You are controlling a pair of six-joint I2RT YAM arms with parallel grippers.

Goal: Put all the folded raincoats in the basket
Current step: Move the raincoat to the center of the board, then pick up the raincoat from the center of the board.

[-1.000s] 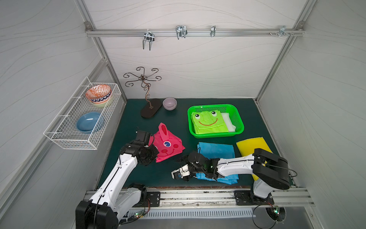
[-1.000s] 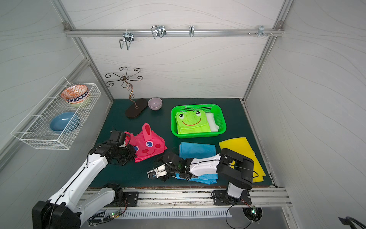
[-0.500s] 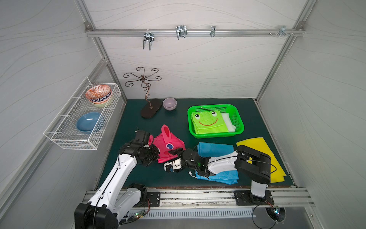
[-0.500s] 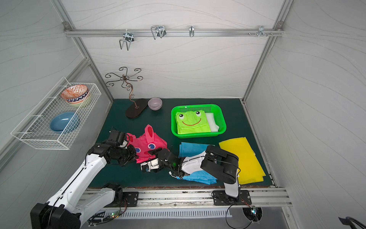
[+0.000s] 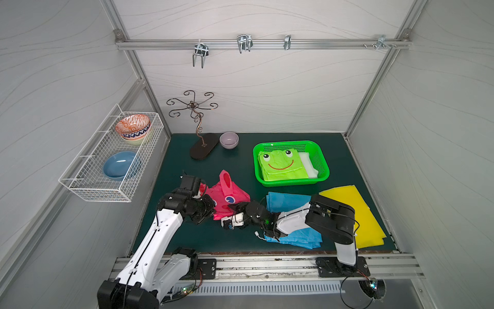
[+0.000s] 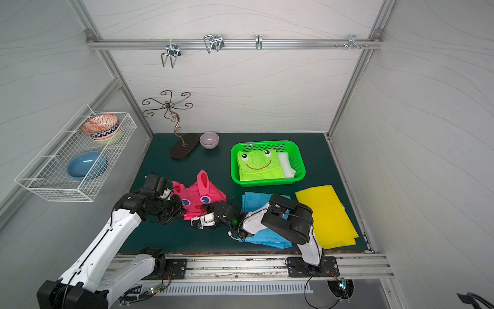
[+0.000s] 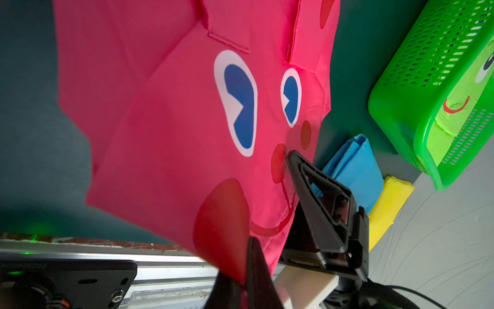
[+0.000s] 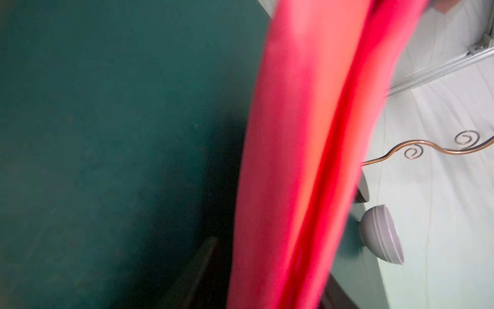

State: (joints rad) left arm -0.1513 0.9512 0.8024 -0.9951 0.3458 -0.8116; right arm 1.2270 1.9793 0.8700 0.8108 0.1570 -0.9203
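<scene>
Raised lettering on a black housing (image 7: pixel 24 264) in the left wrist view is too blurred to read.

The left arm (image 5: pixel 163 227) rises from the near rail, and its wrist bends down and across toward the right arm (image 5: pixel 294 219). The right arm is folded low. Its elbow is above the yellow cloth (image 5: pixel 355 214) and its forearm stretches over the blue cloth (image 5: pixel 288 199), with the wrist close to the worktop (image 5: pixel 240 240).

The left jaws are pinched tight on the near edge of the pink raincoat (image 5: pixel 227 192), holding that edge up off the worktop. The right jaws meet the same raincoat from the opposite side. In the right wrist view the fabric (image 8: pixel 294 160) runs between them as a blurred band, and whether they grip it cannot be told.

The pink raincoat (image 7: pixel 173 133) sits between the two sets of jaws, loosely folded and creased. It carries a rabbit face with blue-and-white eyes, darker red spots and a curved smile, and one long ear points away from the jaws.

The basket (image 5: pixel 288 183) stands beyond the right jaws, well apart from them. It is bright green with perforated walls. Inside lie a green frog-face raincoat (image 5: pixel 280 166) and, just beside it, a white folded piece (image 5: pixel 308 166).
</scene>
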